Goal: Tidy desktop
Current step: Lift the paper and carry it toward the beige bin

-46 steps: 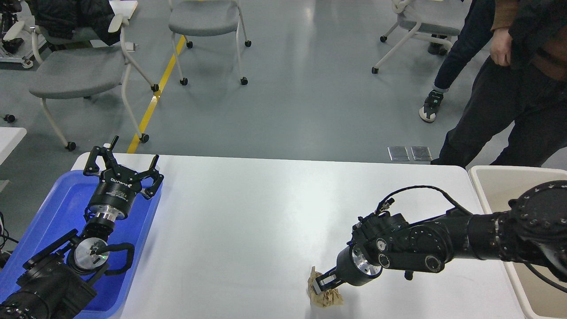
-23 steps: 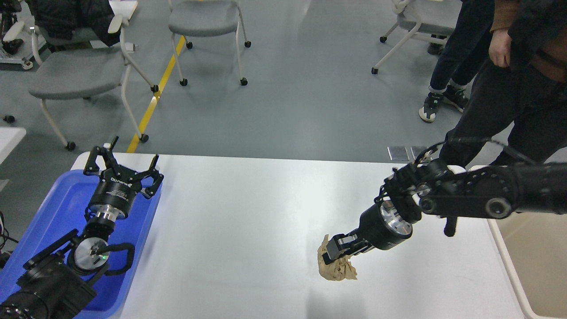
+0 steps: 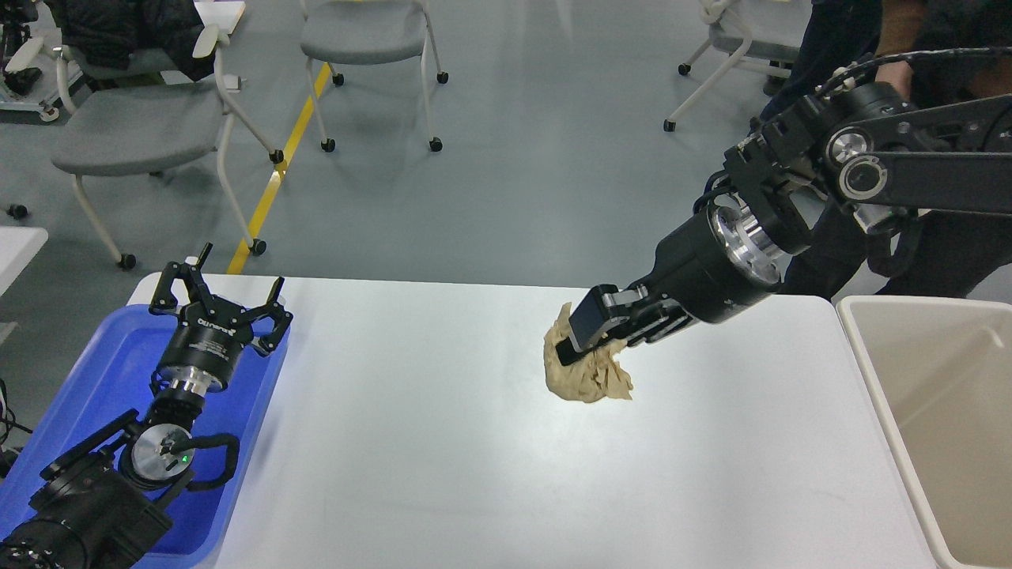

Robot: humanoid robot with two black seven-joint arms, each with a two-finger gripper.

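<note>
The desktop (image 3: 443, 458) is a wide white tabletop filling the lower middle of the head view. My right gripper (image 3: 575, 336) is shut on a crumpled ball of brown paper (image 3: 589, 379) and holds it well above the tabletop, right of centre. My left gripper (image 3: 217, 299) is open and empty, with its fingers spread, above the far end of the blue tray (image 3: 103, 379) at the left.
A beige bin (image 3: 933, 371) stands at the table's right edge. Grey wheeled chairs (image 3: 134, 126) stand on the floor beyond the table. A person in dark clothes (image 3: 949, 245) stands behind my right arm at the far right.
My right arm has lifted the brown paper off the tabletop near the front edge and raised it high, the arm swinging upward. The left arm has not moved.
</note>
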